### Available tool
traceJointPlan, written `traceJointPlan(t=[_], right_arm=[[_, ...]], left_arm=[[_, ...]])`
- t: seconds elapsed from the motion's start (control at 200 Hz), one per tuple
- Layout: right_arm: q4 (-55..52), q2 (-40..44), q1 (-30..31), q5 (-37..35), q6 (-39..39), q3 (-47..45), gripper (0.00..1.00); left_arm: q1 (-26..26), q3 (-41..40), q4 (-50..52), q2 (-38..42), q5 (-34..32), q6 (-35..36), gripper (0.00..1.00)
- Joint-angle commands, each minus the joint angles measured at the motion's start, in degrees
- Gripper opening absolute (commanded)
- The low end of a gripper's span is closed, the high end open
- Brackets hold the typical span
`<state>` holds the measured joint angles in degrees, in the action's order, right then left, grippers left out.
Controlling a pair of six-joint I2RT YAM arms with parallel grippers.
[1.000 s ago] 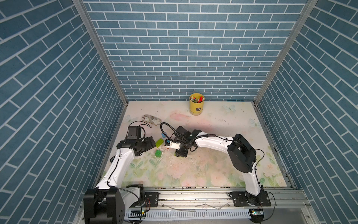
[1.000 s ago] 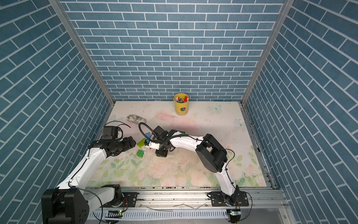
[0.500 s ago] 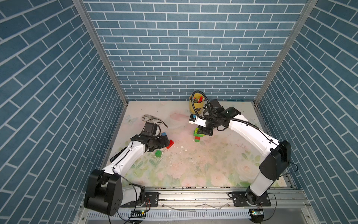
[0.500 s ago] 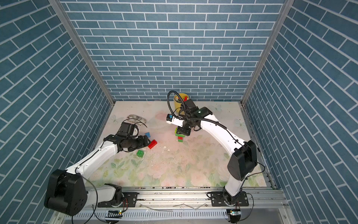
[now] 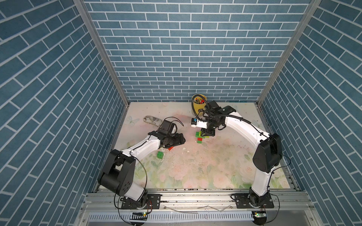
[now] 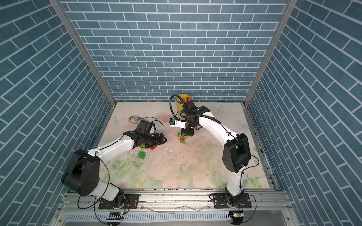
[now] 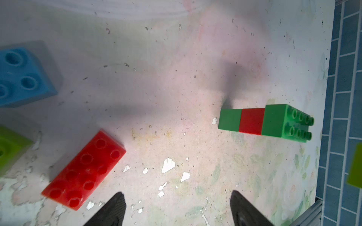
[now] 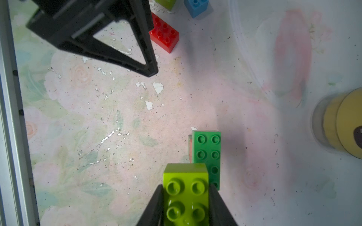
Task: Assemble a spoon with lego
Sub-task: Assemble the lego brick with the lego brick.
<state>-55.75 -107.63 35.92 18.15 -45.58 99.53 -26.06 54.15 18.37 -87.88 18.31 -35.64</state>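
Right gripper [image 8: 186, 186] is clenched on a lime brick [image 8: 186, 197], studs up, one finger on each long side. The brick hangs over one end of the spoon stack [image 8: 207, 154]. Can't tell if the two touch.

The spoon stack [image 5: 199, 137] stands upright near the middle of the surface [image 5: 195, 172], toward the back, in front of the yellow cup [image 5: 198, 106]. The left wrist view shows its build from the side [image 7: 262, 122]. It has a narrow green piece at the base, then a narrow red piece, then a wider dark green oblong on top. The oblong's studs are bare on the end away from the lime brick.

Left gripper [image 7: 177, 194] is released, jaws wide, nothing between them. It sits low over the surface, well apart from the spoon stack. In a top view it sits left of the stack [image 6: 160, 140].

Loose lego:
- A red oblong brick [image 7: 84, 170] lies flat, studs up, just beside one left finger.
- A light-blue brick [image 7: 21, 78] sits studs up, farther from the fingers than the red one.
- A second lime brick [image 7: 9, 150] is cut off by the frame edge, near the light-blue one and the red one.
- A dark green square brick [image 5: 160, 155] sits alone on the surface, nearer the front edge and close under the left arm. The left wrist view doesn't show it.

The yellow cup holds small coloured items, too small to tell what.
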Motion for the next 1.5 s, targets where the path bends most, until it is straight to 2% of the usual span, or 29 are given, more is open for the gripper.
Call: traceJointPlan(t=[0.0, 0.58, 1.495], right_arm=[[-1.48, -1.41, -0.75, 0.54, -4.05, 1.77, 0.15], [-2.60, -5.87, -1.67, 1.88, -4.38, 5.32, 0.15], [-2.34, -9.22, -1.73, 1.72, -2.85, 5.91, 0.14]], left_arm=[[-1.28, 2.27, -2.31, -1.44, 1.20, -1.15, 0.86], [-2.79, 3.95, -4.66, -5.70, 2.16, -2.33, 0.86], [-2.81, 3.33, -4.38, -5.67, 1.96, -2.14, 0.86]])
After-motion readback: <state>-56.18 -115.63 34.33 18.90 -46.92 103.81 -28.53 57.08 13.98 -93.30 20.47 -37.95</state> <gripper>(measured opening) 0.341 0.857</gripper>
